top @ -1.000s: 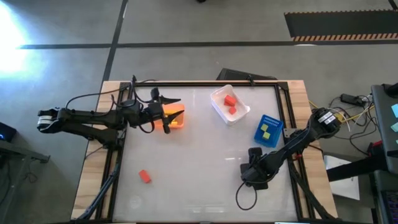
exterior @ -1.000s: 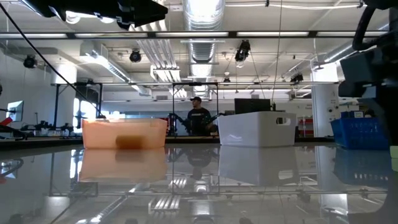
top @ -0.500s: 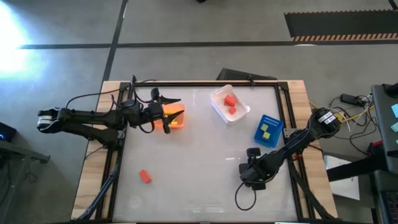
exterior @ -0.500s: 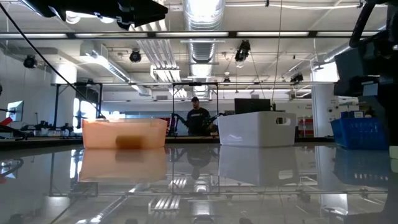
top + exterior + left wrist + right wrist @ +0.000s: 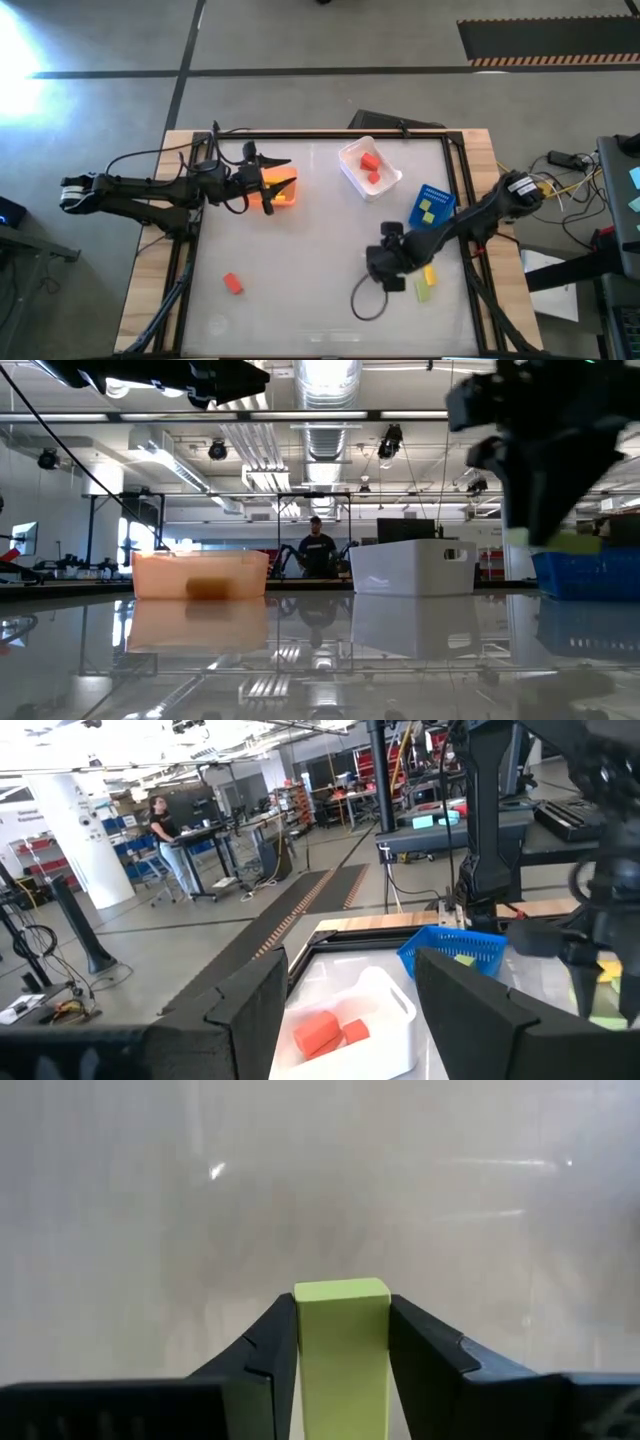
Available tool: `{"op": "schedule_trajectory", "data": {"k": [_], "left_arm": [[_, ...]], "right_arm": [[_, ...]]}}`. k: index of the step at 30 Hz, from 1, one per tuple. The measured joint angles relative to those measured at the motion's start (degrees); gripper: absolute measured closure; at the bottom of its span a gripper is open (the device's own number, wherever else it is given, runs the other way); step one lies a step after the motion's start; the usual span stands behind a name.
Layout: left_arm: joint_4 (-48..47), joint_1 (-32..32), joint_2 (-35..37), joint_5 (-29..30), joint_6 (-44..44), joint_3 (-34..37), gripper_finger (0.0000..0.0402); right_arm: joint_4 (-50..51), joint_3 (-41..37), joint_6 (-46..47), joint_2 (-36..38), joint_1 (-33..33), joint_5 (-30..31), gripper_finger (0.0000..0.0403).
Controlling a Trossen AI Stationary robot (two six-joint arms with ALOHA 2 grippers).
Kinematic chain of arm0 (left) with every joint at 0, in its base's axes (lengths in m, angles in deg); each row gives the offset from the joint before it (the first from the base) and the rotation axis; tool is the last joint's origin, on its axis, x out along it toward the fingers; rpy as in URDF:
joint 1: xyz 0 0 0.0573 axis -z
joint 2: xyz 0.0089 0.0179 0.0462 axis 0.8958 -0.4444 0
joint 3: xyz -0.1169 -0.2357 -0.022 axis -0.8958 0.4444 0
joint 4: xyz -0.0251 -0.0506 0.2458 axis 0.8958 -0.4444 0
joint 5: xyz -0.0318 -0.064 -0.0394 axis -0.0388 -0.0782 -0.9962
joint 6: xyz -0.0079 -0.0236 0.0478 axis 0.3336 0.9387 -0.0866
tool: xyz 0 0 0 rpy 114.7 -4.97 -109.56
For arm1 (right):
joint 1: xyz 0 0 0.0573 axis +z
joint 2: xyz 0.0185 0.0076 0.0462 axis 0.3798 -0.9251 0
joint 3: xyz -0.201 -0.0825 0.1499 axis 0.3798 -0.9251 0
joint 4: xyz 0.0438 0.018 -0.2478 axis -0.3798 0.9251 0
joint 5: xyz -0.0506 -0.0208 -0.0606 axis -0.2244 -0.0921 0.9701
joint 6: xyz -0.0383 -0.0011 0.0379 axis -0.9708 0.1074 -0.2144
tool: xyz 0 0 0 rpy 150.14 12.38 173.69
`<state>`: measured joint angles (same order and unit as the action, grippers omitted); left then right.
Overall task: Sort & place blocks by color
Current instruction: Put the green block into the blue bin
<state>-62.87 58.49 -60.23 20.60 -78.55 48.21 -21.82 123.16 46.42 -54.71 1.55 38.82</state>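
Note:
My right gripper (image 5: pixel 342 1370) is shut on a light green block (image 5: pixel 342 1325) over the near right part of the table (image 5: pixel 300 250); in the high view the gripper (image 5: pixel 378 265) hides that block. A yellow block (image 5: pixel 430 273) and another green block (image 5: pixel 423 292) lie flat just right of it. A red block (image 5: pixel 232 283) lies near left. My left gripper (image 5: pixel 283 173) hovers open over the orange bin (image 5: pixel 285 195), touching nothing. Red blocks (image 5: pixel 370 165) sit in the white bin, light green ones (image 5: pixel 430 208) in the blue bin. My right gripper pinches the light green block by its two long sides (image 5: pixel 300 1350) between the two fingers, which lie along it. The block's free end (image 5: pixel 342 1292) sticks out past the fingertips. The fingers come from above, slanting down at the table. The low view shows the gripper off the tabletop.
The white bin (image 5: pixel 352 175) and blue bin (image 5: pixel 420 218) stand far right, the orange bin far left. A raised frame (image 5: pixel 300 135) runs round the tabletop. A loose cable loop (image 5: pixel 365 300) hangs by the right gripper. A person (image 5: pixel 317 550) stands in the room beyond.
My right gripper has moved toward the table's left and a little toward the far edge, and now shows large in the low view. A yellow and a green block have come into sight on the table where it stood.

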Motion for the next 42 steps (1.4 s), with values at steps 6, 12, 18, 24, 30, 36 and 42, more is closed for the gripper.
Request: {"op": "schedule_trajectory", "data": {"k": [6,12,18,24,30,36,42], "left_arm": [[-0.02,0.00,0.00,0.00,0.02,0.00,0.0199],[-0.04,0.00,0.00,-0.01,0.02,0.00,0.0199],[-0.09,0.00,0.00,-0.01,0.02,0.00,0.0199],[-0.13,0.00,0.00,-0.01,0.02,0.00,0.0199],[-0.88,0.00,0.00,-0.01,0.07,0.00,0.0199],[-1.46,0.00,-0.02,0.00,0.17,0.02,0.0199],[-1.51,0.00,-0.02,-0.02,0.20,0.02,0.0199]], "right_arm": [[8.93,8.72,-3.92,0.05,-7.24,1.66,0.0289],[21.81,15.82,-6.14,0.23,-15.00,3.98,0.0289],[30.30,16.04,-6.09,3.92,-23.96,5.80,0.0289],[30.95,11.87,-1.59,10.04,-32.32,5.37,0.0289],[30.51,7.41,-0.59,13.97,-36.03,2.24,0.0289],[30.35,1.27,-1.13,16.00,-36.19,-3.23,0.0289],[28.10,-6.72,2.13,16.64,-36.33,-6.48,0.0289]]}}
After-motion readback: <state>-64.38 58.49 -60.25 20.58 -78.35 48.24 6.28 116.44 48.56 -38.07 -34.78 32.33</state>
